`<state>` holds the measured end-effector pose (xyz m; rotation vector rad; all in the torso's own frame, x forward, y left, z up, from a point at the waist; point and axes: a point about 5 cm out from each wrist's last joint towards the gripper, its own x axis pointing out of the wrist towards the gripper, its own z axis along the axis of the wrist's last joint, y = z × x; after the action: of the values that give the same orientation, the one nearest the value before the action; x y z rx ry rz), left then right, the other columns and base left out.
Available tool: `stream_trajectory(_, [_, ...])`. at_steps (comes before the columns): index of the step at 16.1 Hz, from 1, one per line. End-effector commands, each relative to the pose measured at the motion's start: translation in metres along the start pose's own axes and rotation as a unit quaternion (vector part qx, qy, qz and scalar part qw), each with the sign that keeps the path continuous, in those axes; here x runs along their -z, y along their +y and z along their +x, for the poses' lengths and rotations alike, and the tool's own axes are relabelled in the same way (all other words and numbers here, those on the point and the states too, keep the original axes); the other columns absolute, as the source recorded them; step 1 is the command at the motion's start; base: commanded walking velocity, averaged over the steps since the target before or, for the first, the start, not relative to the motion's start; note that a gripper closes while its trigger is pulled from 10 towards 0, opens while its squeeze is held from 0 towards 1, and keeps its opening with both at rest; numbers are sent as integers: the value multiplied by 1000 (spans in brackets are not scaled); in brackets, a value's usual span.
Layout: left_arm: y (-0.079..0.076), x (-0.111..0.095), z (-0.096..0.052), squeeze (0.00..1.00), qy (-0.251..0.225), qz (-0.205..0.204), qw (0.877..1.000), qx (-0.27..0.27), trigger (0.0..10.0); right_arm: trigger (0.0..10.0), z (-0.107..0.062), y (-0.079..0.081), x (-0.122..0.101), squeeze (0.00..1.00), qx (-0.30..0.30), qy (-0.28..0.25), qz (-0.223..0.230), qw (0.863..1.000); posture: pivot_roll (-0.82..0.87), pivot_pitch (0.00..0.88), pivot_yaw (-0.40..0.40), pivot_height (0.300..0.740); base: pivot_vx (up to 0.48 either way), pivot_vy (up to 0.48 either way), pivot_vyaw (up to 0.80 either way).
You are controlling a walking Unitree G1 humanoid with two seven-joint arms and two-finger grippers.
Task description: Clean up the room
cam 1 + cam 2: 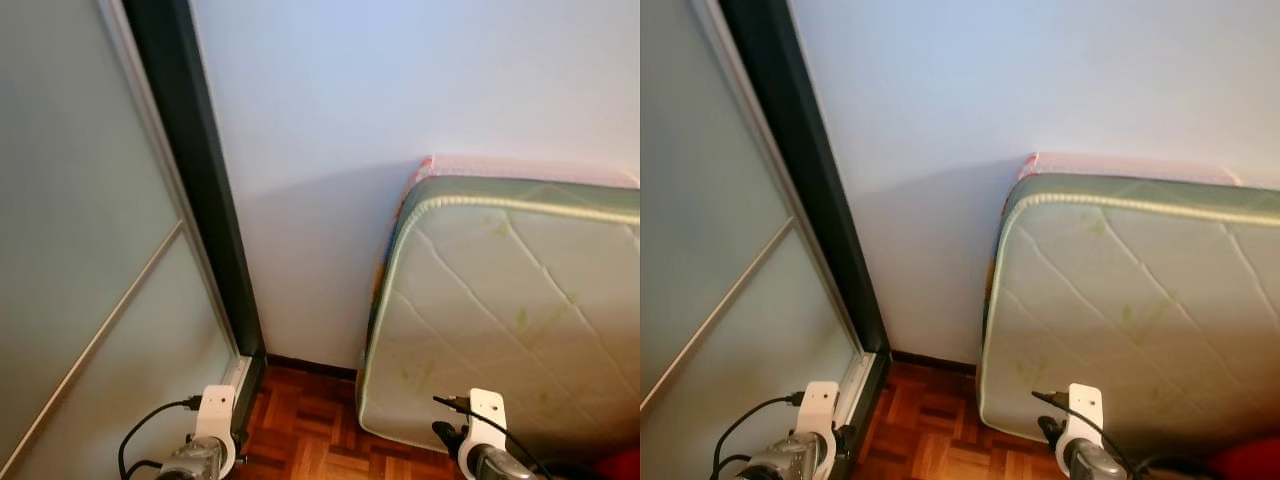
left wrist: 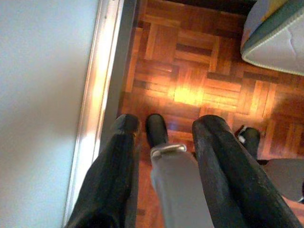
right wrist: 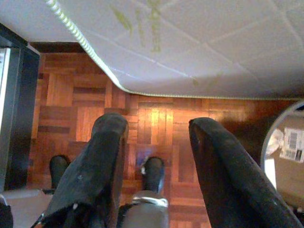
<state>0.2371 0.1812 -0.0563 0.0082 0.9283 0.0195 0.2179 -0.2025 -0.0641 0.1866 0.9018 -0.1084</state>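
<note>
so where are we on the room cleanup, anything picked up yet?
Nothing looks done. Left gripper and right gripper hang open, holding nothing, above the parquet floor. The robot faces a wall corner with a mattress leaning against it. Everything is left; no clutter in sight here.

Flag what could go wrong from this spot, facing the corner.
The mattress leans on the wall at the robot's right; brushing it might tip it over. The sliding door and its track lie close on the left; a step could catch there. Both claws, left and right, are open and hold nothing.
</note>
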Motion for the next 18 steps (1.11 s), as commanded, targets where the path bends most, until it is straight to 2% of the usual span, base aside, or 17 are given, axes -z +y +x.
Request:
stream_trajectory(1, [1, 2, 0, 0, 4, 4, 1000, -1, 10000, 10000, -1, -2, 3, 0, 4, 8, 1, 1000, 25, 0, -4, 740, -277, 0, 0])
stream_trajectory(5, [2, 0, 0, 0, -7, 6, 1000, -2, 10000, 10000, 0, -2, 3, 0, 4, 7, 0, 1000, 26, 0, -3, 740, -69, 0, 0])
stream_trajectory(8, [0, -1, 0, 0, -15, -16, 1000, 7, 10000, 10000, 0, -2, 2, 0, 6, 6, 1, 1000, 26, 0, -4, 740, 0, 0, 0])
stream_trajectory(13, [2, -6, 0, 0, -28, 21, 999, -9, 10000, 10000, 0, -3, 2, 0, 10, 6, 13, 1000, 25, 0, -4, 740, 0, 0, 0])
stream_trajectory(15, [1, -6, 0, 0, -29, 16, 999, -6, 10000, 10000, 0, -3, 2, 0, 9, 12, 12, 1000, 25, 0, -6, 740, 0, 0, 0])
stream_trajectory(17, [0, -7, 0, 0, -37, 3, 999, -2, 10000, 10000, 0, -3, 3, 0, 8, 18, 6, 1000, 24, 0, -7, 740, 0, 0, -741])
stream_trajectory(18, [0, -7, 0, 0, -38, 9, 999, 1, 10000, 10000, 0, -3, 3, 0, 6, 19, 3, 1000, 25, 0, -7, 740, 0, 0, -788])
